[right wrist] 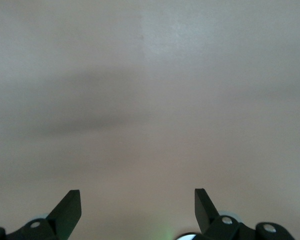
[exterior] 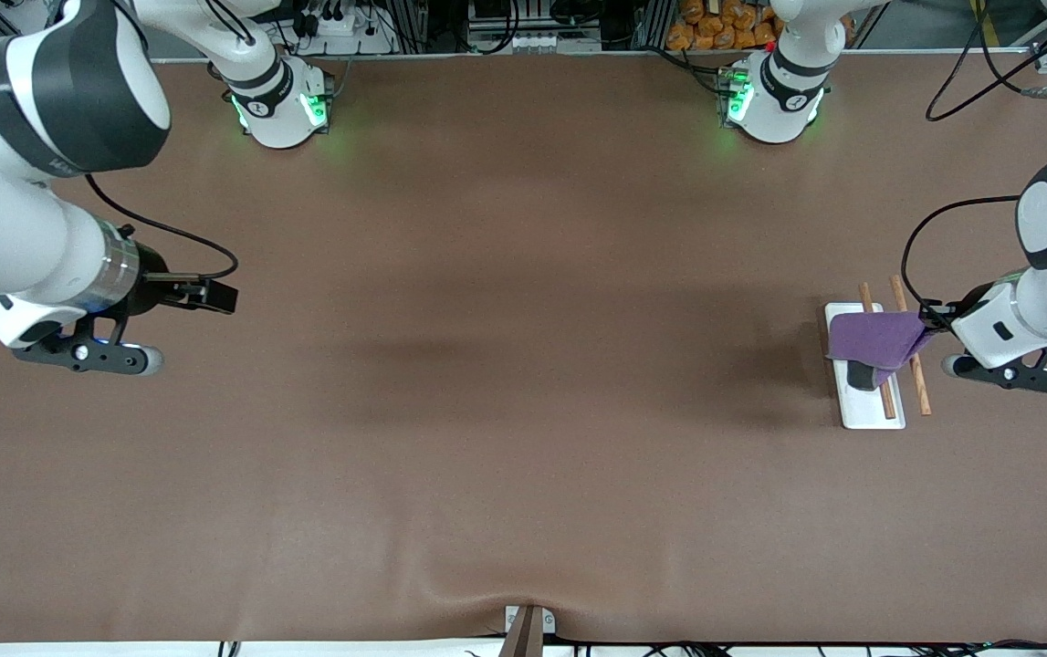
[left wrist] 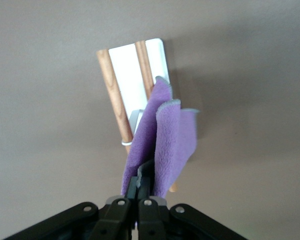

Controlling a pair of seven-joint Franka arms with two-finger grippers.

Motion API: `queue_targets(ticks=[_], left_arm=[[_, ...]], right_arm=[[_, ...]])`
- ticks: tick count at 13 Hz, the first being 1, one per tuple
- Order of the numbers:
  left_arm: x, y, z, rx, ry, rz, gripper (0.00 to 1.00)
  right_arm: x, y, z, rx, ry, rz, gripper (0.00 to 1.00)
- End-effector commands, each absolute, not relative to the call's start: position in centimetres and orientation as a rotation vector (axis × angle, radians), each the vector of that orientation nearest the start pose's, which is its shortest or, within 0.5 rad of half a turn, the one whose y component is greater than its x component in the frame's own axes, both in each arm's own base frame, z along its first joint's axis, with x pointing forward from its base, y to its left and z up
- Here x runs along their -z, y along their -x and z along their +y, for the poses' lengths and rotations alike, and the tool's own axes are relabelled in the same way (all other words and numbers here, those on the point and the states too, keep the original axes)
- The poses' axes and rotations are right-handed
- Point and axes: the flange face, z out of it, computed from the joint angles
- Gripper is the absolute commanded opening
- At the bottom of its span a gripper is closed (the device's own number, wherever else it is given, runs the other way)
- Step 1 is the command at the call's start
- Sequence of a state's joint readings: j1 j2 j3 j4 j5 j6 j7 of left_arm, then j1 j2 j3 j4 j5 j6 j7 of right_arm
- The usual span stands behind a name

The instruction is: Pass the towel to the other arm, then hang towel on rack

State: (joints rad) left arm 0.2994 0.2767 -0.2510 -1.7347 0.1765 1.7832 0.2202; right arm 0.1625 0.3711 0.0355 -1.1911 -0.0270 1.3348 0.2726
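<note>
At the left arm's end of a table covered in matte brown sheeting (exterior: 505, 383), the left gripper (exterior: 927, 321) holds the towel (exterior: 874, 338) over the rack (exterior: 865, 401), its two black fingers (left wrist: 140, 192) pressed together on a bunched corner of the cloth. The towel is a soft, fleecy purple fabric with a dark grey stitched edge; it hangs in loose vertical folds from the pinch, and in the front view it spreads across both rods and the middle of the white base plate. Whether the cloth already rests on the rods or only hangs above them cannot be told.

The rack is a flat white rectangular plate carrying two thin, round, light-brown wooden rods (left wrist: 111, 95) that run parallel along its length, joined by a thin white wire bracket (left wrist: 132, 122) seen in the left wrist view. One rod lies over the plate, the other just off its edge on the left arm's side.

The right gripper (exterior: 108, 358) moves over bare sheeting at the right arm's end of the table, well apart from the rack, its black fingers (right wrist: 67, 210) spread wide with nothing between them. A silver metal ring circles that arm's wrist.

No brand names, labels or writing can be read on the towel, the rack or either gripper.
</note>
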Motion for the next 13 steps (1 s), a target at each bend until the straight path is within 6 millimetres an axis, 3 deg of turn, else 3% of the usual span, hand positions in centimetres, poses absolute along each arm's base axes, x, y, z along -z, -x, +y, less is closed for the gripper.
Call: queue_targets(ticks=[1,4,6,8,9,11,13], left_arm=[[-39.2,-60.9,8.9,-0.329,3.081,0.414,0.0],[-38.3,-60.7,12.5,-0.318,3.114,0.475,0.0],[-38.3,-60.5,13.6,-0.31,3.119,0.466,0.0],[-37.3,-60.6,15.4,-0.287,3.126,0.527,0.0],[-37.1,-60.6,15.8,-0.275,3.143,0.512,0.0],[-36.3,-60.7,15.9,-0.277,3.175,0.498,0.0],[-35.9,-60.8,16.2,-0.278,3.18,0.487,0.0]], right_arm=[[-56.1,-62.0,6.2,-0.35,3.173,-0.026,1.0],[-55.9,-61.6,1.6,-0.327,3.151,-0.099,1.0],[-55.1,-59.0,-0.9,-0.203,3.15,-0.116,1.0],[-53.6,-54.7,-1.0,-0.121,3.157,-0.111,1.0],[-53.2,-53.6,-1.2,-0.116,3.159,-0.104,1.0],[-53.4,-52.9,-2.9,-0.171,3.151,-0.068,1.0],[-54.0,-53.5,-3.3,-0.126,3.072,-0.038,1.0]])
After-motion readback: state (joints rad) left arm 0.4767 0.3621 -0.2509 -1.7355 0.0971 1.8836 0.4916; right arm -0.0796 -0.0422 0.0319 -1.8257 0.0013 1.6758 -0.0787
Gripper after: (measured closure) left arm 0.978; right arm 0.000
